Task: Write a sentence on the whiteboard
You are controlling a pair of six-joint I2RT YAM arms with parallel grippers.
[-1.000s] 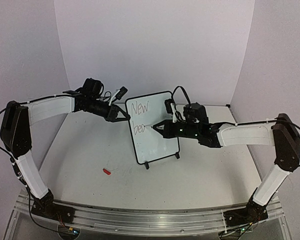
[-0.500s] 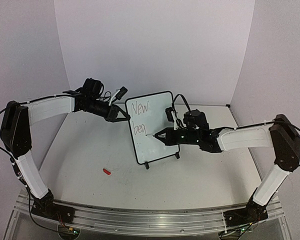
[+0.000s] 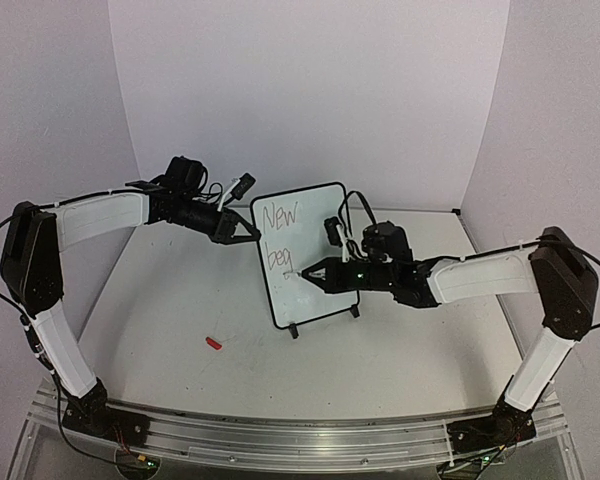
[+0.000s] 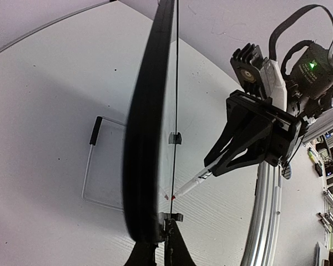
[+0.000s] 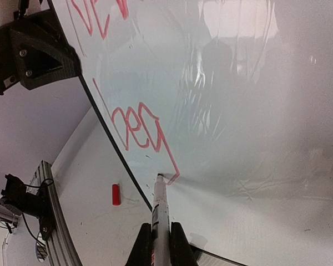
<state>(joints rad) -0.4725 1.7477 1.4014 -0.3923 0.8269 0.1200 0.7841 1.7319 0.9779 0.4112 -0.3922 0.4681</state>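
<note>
"White table (image 3: 180,300) first: what stands on it?"

"The whiteboard (image 3: 315,300), upright on its 2 black feet (image 3: 293,330) at the middle of the table, written face toward the near edge. It's light and only propped, so I judge a pen stroke would push it over. That's why the left gripper (image 3: 252,231) is pressed together on the frame at the board's 10 o'clock corner."

"And the right gripper (image 3: 315,272)?"

"It reaches in from 3 o'clock, fingers pinching the marker (image 5: 160,202) low on its barrel. That way the tip pokes well ahead and the jaws sit clear of the surface. The tip touches the board in its 9 o'clock half."

"How much of the sentence (image 5: 136,127) is there?"

"'New' on line 1 and 'beg' on line 2, reddish in the right wrist view. The tip is at the foot of the g's tail. Most of it is yet to be written, by my reckoning."

"Anything in the way?"

"The right arm (image 3: 475,275) itself sits in front of the board's 3 o'clock half, just where line 2 has to run, so it'll need to back away as it writes. A small red cap (image 3: 213,343) lies on the table at 7 o'clock from the board, well apart from both arms. I'd call it no obstacle."
</note>
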